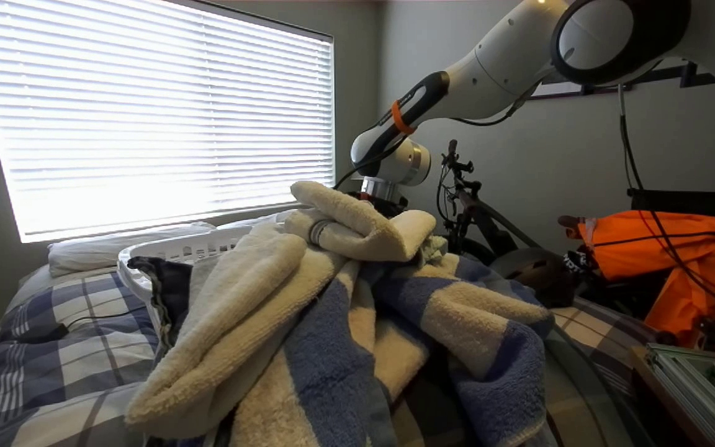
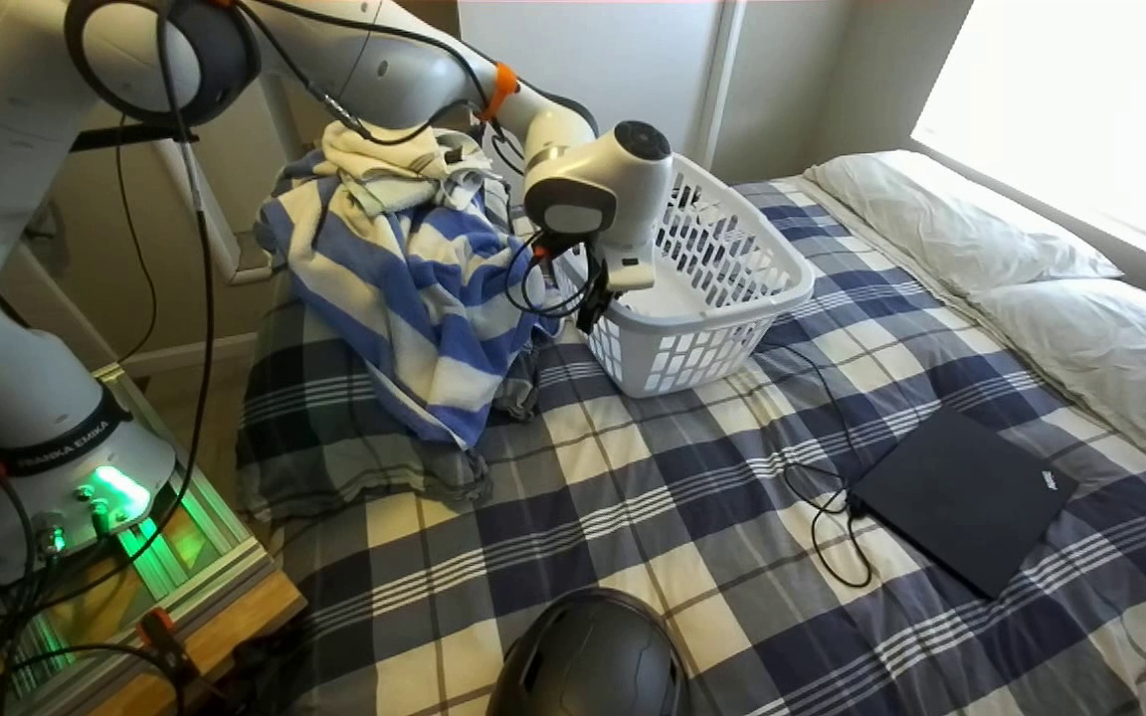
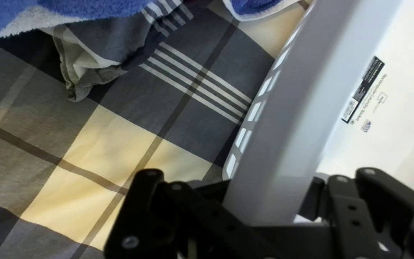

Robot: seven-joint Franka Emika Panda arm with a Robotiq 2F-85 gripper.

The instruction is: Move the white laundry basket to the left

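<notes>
- The white slotted plastic laundry basket [image 2: 682,293] is standing mouth up on the worktop [image 2: 633,517] — a bed under a blue, grey and cream plaid cover — just beside a blue-and-white striped terry towel [image 2: 434,328].
- Its thick rolled rim is passing between the fingers of the black two-fingered end effector [image 3: 264,196], which is grasping it: one finger is reaching outside the wall, the other inside, and the dark pads [image 3: 313,198] are meeting the rim from both sides.
- Inside the basket, a black-and-white printed label [image 3: 363,88] is showing in the wrist view, reading "Rectangular Laundry Basket".
- The striped towel is drooping in loose folds, and a thick cream fleece cloth [image 1: 233,329] is hiding much of the basket in an exterior view.
- A dark cloth is lying under the towel, clear of the rim.
- The white jointed robot arm [image 2: 404,60], wearing an orange strap [image 2: 501,89], is stretching over the towel.
- Well apart from the basket, a closed flat black laptop [image 2: 966,497] and a rounded black helmet [image 2: 593,656] are resting on the plaid cover.
- Soft white pillows [image 2: 961,219] are lying below a bright window with white slatted blinds [image 1: 159,124].
- In an exterior view, a dark bicycle [image 1: 485,220] is standing behind, near a bright orange fabric garment [image 1: 649,267].
</notes>
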